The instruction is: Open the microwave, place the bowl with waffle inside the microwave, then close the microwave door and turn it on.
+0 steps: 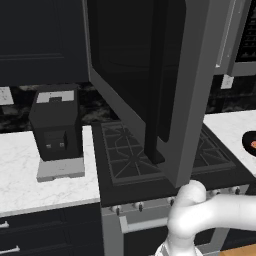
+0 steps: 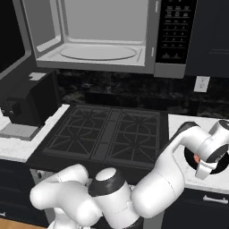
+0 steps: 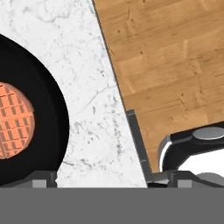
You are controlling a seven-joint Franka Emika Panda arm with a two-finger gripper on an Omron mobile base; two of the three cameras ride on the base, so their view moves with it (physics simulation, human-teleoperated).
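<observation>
Closest to the hand camera, the bowl with waffle (image 3: 48, 131) fills the left side of the hand view: a dark shallow bowl on the white marble counter (image 3: 83, 65), the orange-brown waffle lying flat in its middle. The gripper (image 3: 111, 179) hangs over the bowl's rim, one tip at the bowl's edge and the other out over the counter edge, jaws spread as wide as they go and holding nothing. In the right base view the hand sits at the right edge of the frame, directly over the bowl (image 2: 193, 157).

By the look of it, the bowl is stiff, light and smooth-walled, so the rim is the place to pinch, one finger inside and one outside; tilting it could let the loose waffle slide.

The microwave (image 2: 107, 36) at the top of the right base view has its cavity and turntable exposed; the microwave door (image 1: 165, 85) stands swung out across the middle of the left base view. Below lies the gas stove (image 2: 107, 134), and a black coffee machine (image 1: 56, 125) stands at left. The likely obstacle is the open door hanging over the stove.
</observation>
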